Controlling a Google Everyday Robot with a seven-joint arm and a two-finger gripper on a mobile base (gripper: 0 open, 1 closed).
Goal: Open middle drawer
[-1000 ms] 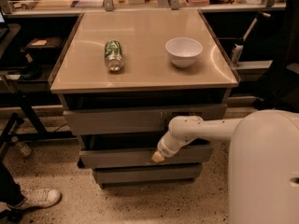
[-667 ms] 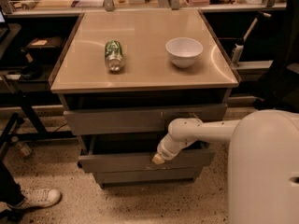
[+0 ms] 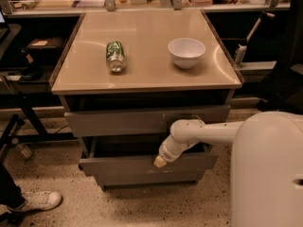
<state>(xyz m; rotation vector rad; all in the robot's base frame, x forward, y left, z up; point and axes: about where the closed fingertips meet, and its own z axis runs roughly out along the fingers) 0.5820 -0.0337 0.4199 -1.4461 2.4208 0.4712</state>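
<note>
- The claw (image 3: 160,161) rests at the top edge of the middle drawer (image 3: 118,166), right of centre on its front; I cannot tell whether it is open or closed.
- Since a second ago that drawer has slid forward, and a dark strip of its shallow interior now shows behind the front. I judge the opening well under way, not complete.
- Its front is flat, plain grey and handleless; the taller front (image 3: 123,123) above bears pale scuffs.
- On the smooth tan surface (image 3: 147,77) a green can (image 3: 115,56) lies on its side, well apart from a round white bowl (image 3: 186,52).
</note>
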